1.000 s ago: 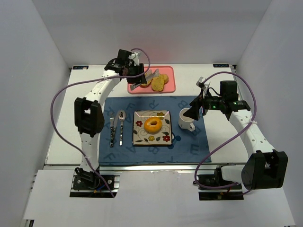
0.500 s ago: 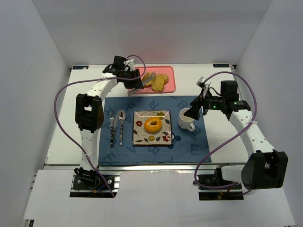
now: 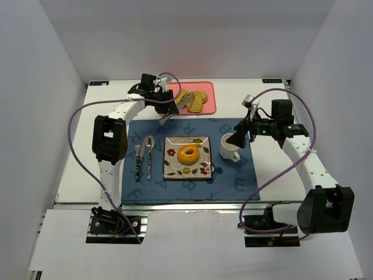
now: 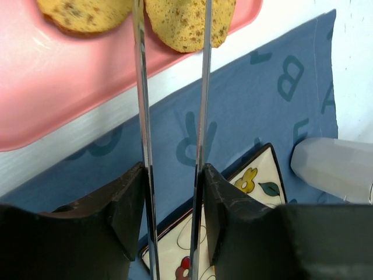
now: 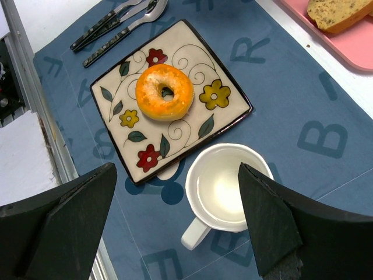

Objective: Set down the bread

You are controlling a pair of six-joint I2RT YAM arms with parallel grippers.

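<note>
the bagel (image 5: 164, 91) lies flat in the middle of the flowered plate (image 5: 227, 111), which sits at the centre of the blue placemat (image 4: 250, 116), with cutlery (image 3: 143, 156) to its left and the mug (image 5: 195, 233) to its right. the placing itself is still to be done: the bread slices are still on the pink tray.

the left gripper (image 4: 173, 192) is well apart from the bagel, at the far side of the placemat by the near edge of the pink tray (image 4: 52, 87). its fingers clasp the tongs (image 4: 140, 87), whose two blades stand spread and parallel with nothing between them; their tips reach toward the paler slices (image 4: 189, 20) on the tray.

the right gripper (image 5: 175, 227) hangs above the mug, jaws wide and empty.

what seems left is to pick up a slice with the tongs and place it.
</note>
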